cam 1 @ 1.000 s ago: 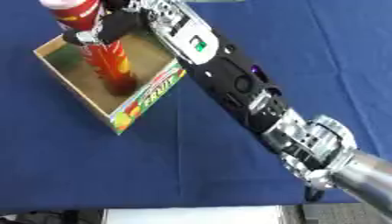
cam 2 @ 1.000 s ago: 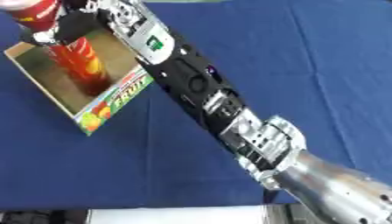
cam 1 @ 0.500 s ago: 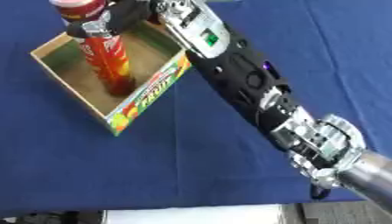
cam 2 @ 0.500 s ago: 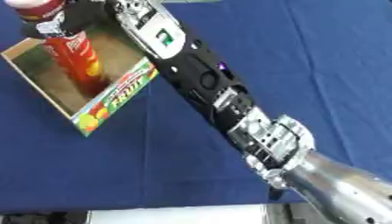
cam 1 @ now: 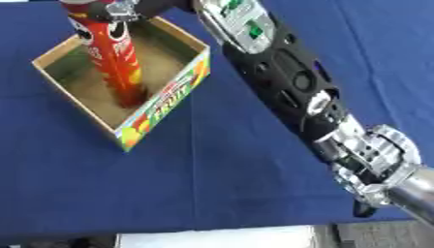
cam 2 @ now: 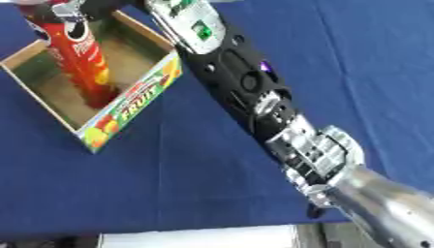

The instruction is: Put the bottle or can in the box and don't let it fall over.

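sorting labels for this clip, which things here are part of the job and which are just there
Part of the job:
- red can, standing upright inside the box
- open cardboard box with a fruit print on its side
- right hand, at the can's top; its fingers are mostly out of view

Just there:
- blue tablecloth
- nothing else lies on the cloth

A tall red can [cam 1: 115, 63] stood nearly upright inside the open cardboard box [cam 1: 165, 105], its base on the box floor.
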Robot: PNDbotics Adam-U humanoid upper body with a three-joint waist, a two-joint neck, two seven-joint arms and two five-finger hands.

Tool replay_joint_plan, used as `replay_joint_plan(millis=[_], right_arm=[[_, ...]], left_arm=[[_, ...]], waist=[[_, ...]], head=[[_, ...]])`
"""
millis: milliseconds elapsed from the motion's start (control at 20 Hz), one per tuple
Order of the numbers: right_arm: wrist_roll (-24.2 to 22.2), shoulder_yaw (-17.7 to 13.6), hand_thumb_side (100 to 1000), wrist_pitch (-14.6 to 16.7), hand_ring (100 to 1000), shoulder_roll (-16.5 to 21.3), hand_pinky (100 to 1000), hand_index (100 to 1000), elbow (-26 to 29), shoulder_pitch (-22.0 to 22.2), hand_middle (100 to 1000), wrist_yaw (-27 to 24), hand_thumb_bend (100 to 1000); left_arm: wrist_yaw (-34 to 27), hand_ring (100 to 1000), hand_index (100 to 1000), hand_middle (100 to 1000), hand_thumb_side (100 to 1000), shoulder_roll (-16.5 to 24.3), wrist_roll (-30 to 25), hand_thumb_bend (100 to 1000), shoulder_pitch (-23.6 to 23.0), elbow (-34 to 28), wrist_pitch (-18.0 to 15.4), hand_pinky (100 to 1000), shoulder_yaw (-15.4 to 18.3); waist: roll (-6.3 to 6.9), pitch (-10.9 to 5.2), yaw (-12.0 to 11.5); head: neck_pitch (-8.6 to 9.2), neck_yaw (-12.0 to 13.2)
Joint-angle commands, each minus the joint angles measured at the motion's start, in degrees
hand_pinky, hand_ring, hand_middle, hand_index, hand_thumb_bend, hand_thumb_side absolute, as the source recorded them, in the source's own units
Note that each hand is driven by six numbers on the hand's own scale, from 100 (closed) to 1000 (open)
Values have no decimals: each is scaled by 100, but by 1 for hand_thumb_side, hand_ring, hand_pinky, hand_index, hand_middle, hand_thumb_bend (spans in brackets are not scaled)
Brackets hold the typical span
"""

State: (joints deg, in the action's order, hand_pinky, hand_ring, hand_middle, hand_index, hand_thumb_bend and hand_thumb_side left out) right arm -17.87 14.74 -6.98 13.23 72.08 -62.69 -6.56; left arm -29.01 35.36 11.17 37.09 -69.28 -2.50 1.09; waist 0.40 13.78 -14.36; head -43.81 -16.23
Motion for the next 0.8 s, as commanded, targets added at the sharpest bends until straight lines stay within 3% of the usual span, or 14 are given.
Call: replay_joint_plan(millis=[50,350,600,800], right_arm=[[169,-111,100,-50,1000,248,919,976,320,-55,1000,-123,557],[539,-197,103,-100,963,542,881,918,636,135,995,-163,547],[740,-277,100,-91,931,856,882,891,988,355,922,-227,541],[875,-388,101,-101,946,1142,886,904,1311,588,938,-306,538]], left_arm=[[-15,930,899,905,998,285,9,528,41,-50,-20,758,81],[2,929,899,904,998,307,1,529,-2,-40,-24,759,86],[1,928,899,903,997,331,7,529,-35,-36,-35,759,99],[0,927,898,902,997,357,21,530,-55,-39,-45,759,111]], waist=[[58,-164,20],[106,-202,100],[122,-231,158],[129,-250,197]], head=[[-31,35],[-31,85],[-31,123],[-31,170]])
